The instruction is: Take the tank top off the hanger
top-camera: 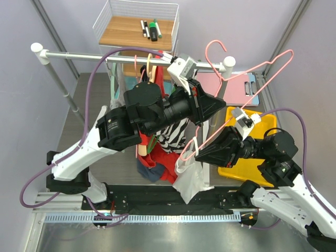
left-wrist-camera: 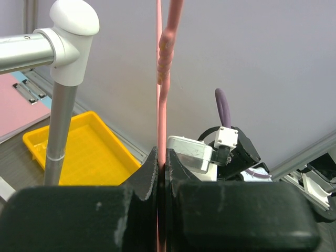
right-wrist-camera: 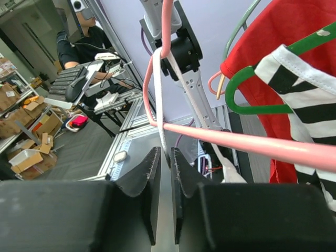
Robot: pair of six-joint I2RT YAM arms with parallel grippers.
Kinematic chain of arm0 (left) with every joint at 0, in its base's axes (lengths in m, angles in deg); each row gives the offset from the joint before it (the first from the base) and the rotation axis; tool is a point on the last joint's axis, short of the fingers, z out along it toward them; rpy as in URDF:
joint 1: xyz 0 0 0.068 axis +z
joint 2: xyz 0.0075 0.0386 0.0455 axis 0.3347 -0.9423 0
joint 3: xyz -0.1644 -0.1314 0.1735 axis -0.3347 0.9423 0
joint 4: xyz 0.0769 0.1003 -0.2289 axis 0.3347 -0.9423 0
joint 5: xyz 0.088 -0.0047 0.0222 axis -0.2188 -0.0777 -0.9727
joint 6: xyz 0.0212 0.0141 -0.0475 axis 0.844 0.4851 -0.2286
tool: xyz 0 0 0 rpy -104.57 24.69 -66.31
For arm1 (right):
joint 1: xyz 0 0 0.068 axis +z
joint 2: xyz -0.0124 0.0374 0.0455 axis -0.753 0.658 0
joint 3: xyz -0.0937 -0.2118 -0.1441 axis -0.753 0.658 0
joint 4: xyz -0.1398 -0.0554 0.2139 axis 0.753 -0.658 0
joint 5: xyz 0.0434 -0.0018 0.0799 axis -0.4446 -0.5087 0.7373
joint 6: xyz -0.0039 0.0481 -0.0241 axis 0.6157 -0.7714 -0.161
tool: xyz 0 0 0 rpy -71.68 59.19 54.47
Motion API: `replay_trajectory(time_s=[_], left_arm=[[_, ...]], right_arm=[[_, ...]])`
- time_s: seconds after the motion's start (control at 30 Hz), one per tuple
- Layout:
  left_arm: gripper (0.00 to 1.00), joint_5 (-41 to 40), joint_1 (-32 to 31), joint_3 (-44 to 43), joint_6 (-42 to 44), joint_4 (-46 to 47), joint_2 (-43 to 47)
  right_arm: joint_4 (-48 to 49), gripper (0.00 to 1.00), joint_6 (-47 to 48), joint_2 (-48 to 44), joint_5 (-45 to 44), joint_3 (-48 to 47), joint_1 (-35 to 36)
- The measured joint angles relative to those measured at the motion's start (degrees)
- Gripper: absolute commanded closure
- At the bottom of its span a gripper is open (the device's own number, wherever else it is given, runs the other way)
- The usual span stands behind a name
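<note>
The jaws of the left gripper [left-wrist-camera: 161, 157] are closed on the pink hanger [left-wrist-camera: 163, 79]; the right gripper [right-wrist-camera: 164, 157] pinches the white tank top [top-camera: 190, 178] by its strap.

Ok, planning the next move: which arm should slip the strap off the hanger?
Right: the right gripper has the white strap between its fingers; the left gripper clamps the pink hanger.

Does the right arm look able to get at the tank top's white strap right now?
Probably yes: the right gripper looks closed on the white strap just below the pink hanger, nothing in between.
</note>
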Motion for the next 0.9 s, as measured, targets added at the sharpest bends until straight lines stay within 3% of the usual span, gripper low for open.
replay_trajectory(time_s=[0.03,0.47,0.9], left_arm=[[1.0,0.0,0.0,0.0,0.0,0.1,0.0],[1.0,-2.4,0.0,4.4,3.0,7.0,-0.6],[1.0,-7.6,0.0,3.5,7.5,9.7,-7.1]], right_arm=[[0.3,0.99,-0.3,0.2,0.3,0.0,0.0],[1.2,0.99,-2.3,0.3,1.7,-1.3,0.1],[-2.5,0.99,-1.6,0.3,2.8,-4.5,0.2]])
